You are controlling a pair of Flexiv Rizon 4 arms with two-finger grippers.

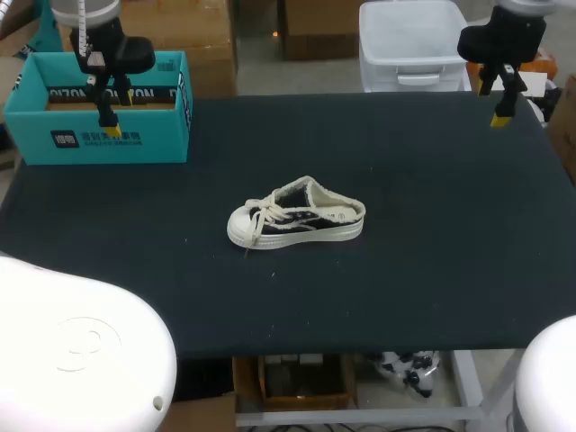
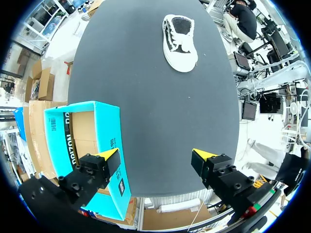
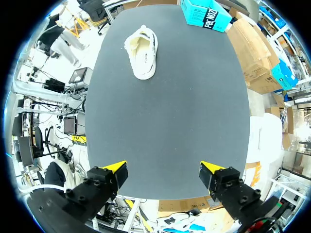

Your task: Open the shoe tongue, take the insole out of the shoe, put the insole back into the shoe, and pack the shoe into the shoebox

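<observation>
A black and white laced shoe lies on its sole in the middle of the black table, toe to the left; I see it far ahead of both grippers. The open teal shoebox stands at the back left corner. My left gripper hangs open above the box, nothing between its fingers. My right gripper hangs open over the table's back right edge, empty too.
A white lidded plastic bin and cardboard cartons stand behind the table's far edge. The shoe and the shoebox are the only things on the table.
</observation>
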